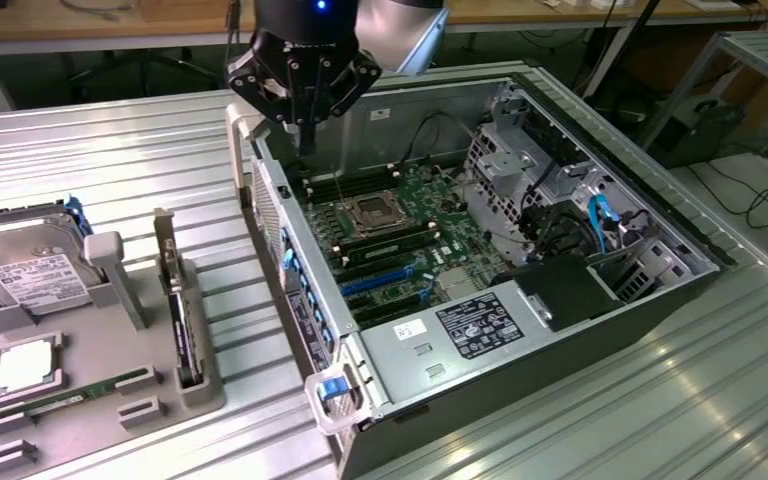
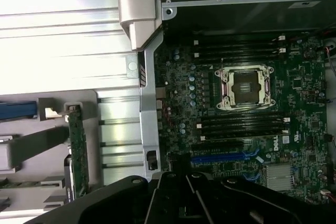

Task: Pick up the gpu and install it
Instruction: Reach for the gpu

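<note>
Gripper (image 1: 307, 140), fingers drawn together and empty, hangs over the computer case (image 1: 357, 345) far rim; gpu (image 1: 184, 320) stands edgewise nearer, toward the exterior view's left; long axis near-to-far.

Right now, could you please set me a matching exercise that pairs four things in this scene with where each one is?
Things:
1. graphics card
2. hard drive
3. memory stick
4. gripper

Places:
A. above the open computer case
B. lying flat on the tray, white label up
C. standing on edge in a tray slot
D. standing on its long edge in a narrow tray groove

Pairs: 1-C, 2-B, 3-D, 4-A.
</note>
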`<state>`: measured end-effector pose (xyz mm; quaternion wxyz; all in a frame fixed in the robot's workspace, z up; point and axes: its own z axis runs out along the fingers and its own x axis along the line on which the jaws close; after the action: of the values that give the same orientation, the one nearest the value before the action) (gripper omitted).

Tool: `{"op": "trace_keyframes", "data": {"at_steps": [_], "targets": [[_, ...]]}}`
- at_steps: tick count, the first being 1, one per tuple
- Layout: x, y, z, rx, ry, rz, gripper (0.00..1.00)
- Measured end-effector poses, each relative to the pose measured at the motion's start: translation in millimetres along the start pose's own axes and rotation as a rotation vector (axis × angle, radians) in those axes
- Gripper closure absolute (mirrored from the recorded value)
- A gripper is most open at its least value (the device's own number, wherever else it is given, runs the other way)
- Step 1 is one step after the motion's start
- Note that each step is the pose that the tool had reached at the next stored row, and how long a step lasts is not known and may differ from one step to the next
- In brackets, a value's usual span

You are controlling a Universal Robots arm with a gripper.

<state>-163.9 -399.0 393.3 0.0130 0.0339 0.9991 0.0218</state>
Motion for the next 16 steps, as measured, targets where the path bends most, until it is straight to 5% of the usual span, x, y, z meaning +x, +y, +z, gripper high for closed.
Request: {"op": "trace_keyframes", "data": {"at_steps": [16], "targets": [[9.7,-0.8,-0.3,0.0000,0.0000,0.000,0.89]]}}
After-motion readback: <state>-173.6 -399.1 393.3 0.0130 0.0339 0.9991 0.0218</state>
